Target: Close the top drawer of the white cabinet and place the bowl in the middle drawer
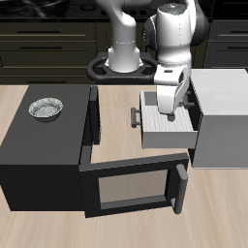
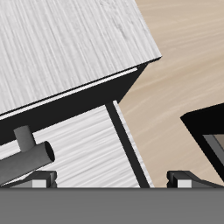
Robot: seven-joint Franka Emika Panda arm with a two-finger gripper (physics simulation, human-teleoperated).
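The middle drawer (image 1: 167,124) of the white cabinet (image 1: 230,121) stands pulled out, a white box with thin walls and a faintly striped floor, fronted by a dark grey bar handle (image 1: 137,118) on two short posts. The claw (image 1: 172,114) hangs directly over the drawer's open box, close to its floor; its fingers are apart: the exterior view shows only a pale mass, but the wrist view shows two dark tips (image 2: 185,179) with a wide gap between them at the frame edge. In the wrist view the drawer floor (image 2: 87,149) shows fine grey streaks, the cabinet top (image 2: 70,44) a coarser streaked grain, and a dark grey cylindrical bar (image 2: 26,157) lies near the claw. The cabinet is a boxy, pale grey-white block with a matt top. The bowl (image 1: 45,108), small, round, shiny silver-grey with a speckled rim, sits well apart from the claw, on top of a big black box (image 1: 39,145). That box has a windowed door (image 1: 131,189) swung open, with a grey bar handle (image 1: 178,187), lying nearer the table's front edge than the claw. The table (image 1: 121,102) is a light wood-grain surface. Behind the arm run dark kitchen cabinet fronts (image 1: 48,44).
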